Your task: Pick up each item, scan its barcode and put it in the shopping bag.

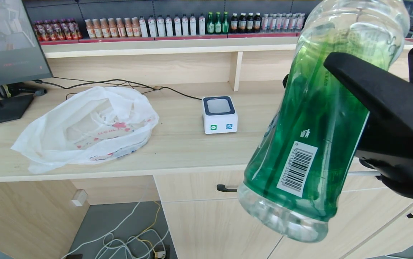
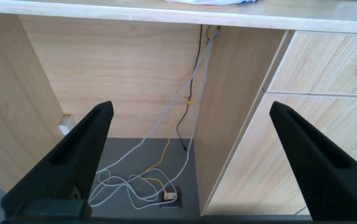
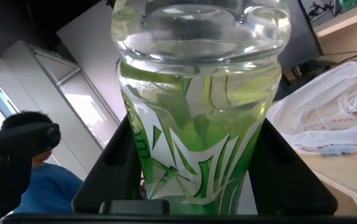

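My right gripper (image 1: 308,72) is clamped on the clear plastic bottle with green label (image 1: 299,144), tilted, close to the head camera, barcode toward it. My left gripper (image 2: 191,115) is spread wide, low before the light wooden counter (image 1: 177,151). On the counter: white square scanner box (image 1: 220,114), with the crumpled white plastic shopping bag (image 1: 87,126) to its left, apart.

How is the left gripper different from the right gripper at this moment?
The left gripper is open and empty; the right gripper is shut on the green bottle. The left gripper sits low, facing the gap under the counter; the right gripper holds its bottle tilted, close to the head camera. Both are black.
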Motion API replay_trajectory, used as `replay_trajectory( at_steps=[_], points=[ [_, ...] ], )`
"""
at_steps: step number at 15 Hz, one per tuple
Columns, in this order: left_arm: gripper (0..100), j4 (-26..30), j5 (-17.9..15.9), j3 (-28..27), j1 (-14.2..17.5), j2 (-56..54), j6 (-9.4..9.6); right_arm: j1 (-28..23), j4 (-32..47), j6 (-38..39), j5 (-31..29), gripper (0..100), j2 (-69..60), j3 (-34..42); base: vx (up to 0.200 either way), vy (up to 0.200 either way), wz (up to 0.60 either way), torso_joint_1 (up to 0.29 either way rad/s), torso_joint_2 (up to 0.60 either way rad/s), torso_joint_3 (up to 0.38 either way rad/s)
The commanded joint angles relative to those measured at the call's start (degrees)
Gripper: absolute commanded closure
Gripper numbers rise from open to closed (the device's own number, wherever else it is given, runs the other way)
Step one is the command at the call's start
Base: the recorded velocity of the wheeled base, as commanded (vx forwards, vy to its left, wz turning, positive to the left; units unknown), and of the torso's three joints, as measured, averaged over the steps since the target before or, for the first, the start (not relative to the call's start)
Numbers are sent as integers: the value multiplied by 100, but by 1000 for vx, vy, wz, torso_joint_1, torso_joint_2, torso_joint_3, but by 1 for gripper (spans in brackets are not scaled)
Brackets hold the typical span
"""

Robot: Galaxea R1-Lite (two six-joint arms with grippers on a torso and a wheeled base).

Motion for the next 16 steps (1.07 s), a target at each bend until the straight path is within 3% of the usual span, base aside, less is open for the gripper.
replay_trajectory(
  at_steps=[1, 8, 11, 13, 16],
  points=[
    [0, 0, 1, 0, 1, -2, -1, -25, -8, -314, 1, 100, -172, 313, 0, 0, 0, 0, 0, 0],
    [0, 0, 1, 0, 1, -2, -1, -675, -8, -1738, -140, 100, -550, 884, 0, 0, 0, 0, 0, 0],
    [0, 0, 1, 0, 1, -2, -1, -877, 774, -2933, -210, 100, -717, 945, 0, 0, 0, 0, 0, 0],
    [0, 0, 1, 0, 1, -2, -1, -886, 1662, -3601, -922, 100, -1051, 919, 0, 0, 0, 0, 0, 0],
    [0, 0, 1, 0, 1, -2, -1, -965, 2338, -4480, -1898, 100, -1368, 945, 0, 0, 0, 0, 0, 0]
  ],
)
